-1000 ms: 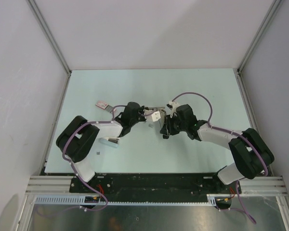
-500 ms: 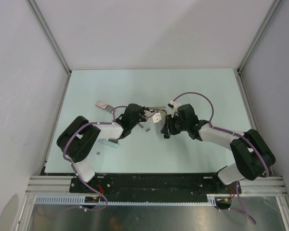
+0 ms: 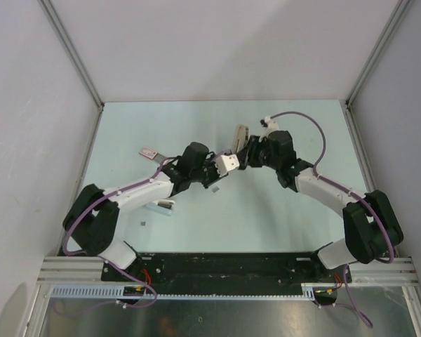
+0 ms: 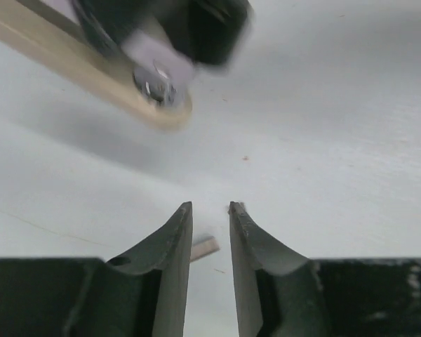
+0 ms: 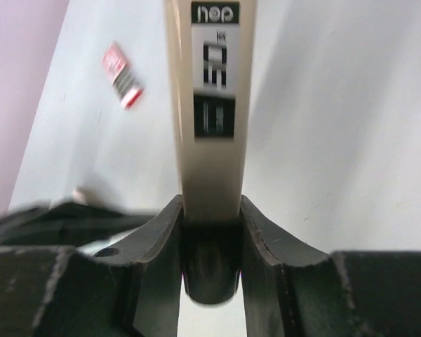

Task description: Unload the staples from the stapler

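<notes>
While the right claw (image 5: 210,203) clamps the stapler (image 5: 209,140), left claw (image 4: 209,208) slightly apart, pale green table (image 3: 161,126), grey walls (image 3: 217,42).

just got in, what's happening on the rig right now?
The right gripper is clamped on the beige stapler and holds it above the table, near the middle. The left gripper hovers close by, fingers narrowly parted with nothing between them. A small block, possibly the staples, lies on the table near the left gripper. A pinkish card sits off to the left, untouched.
</notes>
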Robot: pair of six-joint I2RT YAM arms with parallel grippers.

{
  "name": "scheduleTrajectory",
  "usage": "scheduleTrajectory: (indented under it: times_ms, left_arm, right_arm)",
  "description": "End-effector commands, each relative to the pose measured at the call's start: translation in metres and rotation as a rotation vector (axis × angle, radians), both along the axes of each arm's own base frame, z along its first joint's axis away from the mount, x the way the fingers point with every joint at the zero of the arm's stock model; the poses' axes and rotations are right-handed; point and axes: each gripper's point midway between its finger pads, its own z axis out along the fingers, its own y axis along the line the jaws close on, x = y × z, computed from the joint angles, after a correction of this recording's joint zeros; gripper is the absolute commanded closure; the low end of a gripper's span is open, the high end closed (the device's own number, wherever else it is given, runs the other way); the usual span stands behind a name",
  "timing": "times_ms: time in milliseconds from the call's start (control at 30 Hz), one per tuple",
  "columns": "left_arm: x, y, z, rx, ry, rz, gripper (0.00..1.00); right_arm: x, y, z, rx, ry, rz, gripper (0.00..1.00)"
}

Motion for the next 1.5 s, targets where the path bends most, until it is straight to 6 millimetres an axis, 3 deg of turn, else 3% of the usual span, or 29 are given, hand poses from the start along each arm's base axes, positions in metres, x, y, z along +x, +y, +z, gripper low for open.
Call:
scheduleTrajectory:
  times_ms: [0, 133, 233, 367, 467, 567, 767, 800, 867, 1000, 1200, 1367, 1467]
  left_arm:
    - [-0.029, -0.002, 0.028, -0.116, 0.175, -0.007, 0.66]
    - [-0.019, 0.01, 0.047, -0.174, 0.228, 0.058, 0.54]
    - [-0.001, 0.032, 0.062, -0.209, 0.214, 0.136, 0.45]
    - [0.033, 0.08, 0.077, -0.242, 0.184, 0.304, 0.41]
    - [0.049, 0.118, 0.076, -0.24, 0.168, 0.419, 0.41]
    - [0.047, 0.143, 0.072, -0.225, 0.163, 0.466, 0.41]
    - [0.033, 0.172, 0.068, -0.233, 0.166, 0.525, 0.41]
    - [0.033, 0.178, 0.069, -0.241, 0.165, 0.542, 0.4]
    - [0.035, 0.189, 0.071, -0.264, 0.175, 0.579, 0.4]
    - [0.04, 0.209, 0.069, -0.285, 0.198, 0.635, 0.4]
    - [0.038, 0.216, 0.071, -0.302, 0.203, 0.656, 0.4]
    - [0.038, 0.224, 0.074, -0.309, 0.196, 0.676, 0.4]
    - [0.039, 0.232, 0.075, -0.312, 0.19, 0.696, 0.4]
  right_arm:
    - [0.051, -0.026, 0.037, 0.007, -0.097, -0.177, 1.0]
    - [0.071, -0.042, 0.028, -0.076, -0.082, -0.222, 1.0]
    - [0.088, -0.054, 0.015, -0.175, -0.042, -0.251, 1.0]
    - [0.106, -0.071, -0.014, -0.345, 0.025, -0.307, 1.0]
    - [0.115, -0.078, -0.031, -0.451, 0.046, -0.334, 1.0]
    - [0.122, -0.078, -0.044, -0.563, 0.057, -0.342, 1.0]
    - [0.132, -0.063, -0.077, -0.745, 0.122, -0.316, 1.0]
    - [0.133, -0.06, -0.081, -0.747, 0.13, -0.309, 0.98]
    - [0.134, -0.055, -0.083, -0.732, 0.139, -0.305, 0.82]
    - [0.135, -0.047, -0.074, -0.682, 0.126, -0.301, 0.52]
    - [0.135, -0.042, -0.035, -0.625, 0.071, -0.326, 0.22]
    - [0.129, -0.023, 0.014, -0.573, -0.018, -0.33, 0.06]
    - [0.125, -0.005, 0.038, -0.536, -0.056, -0.322, 0.02]
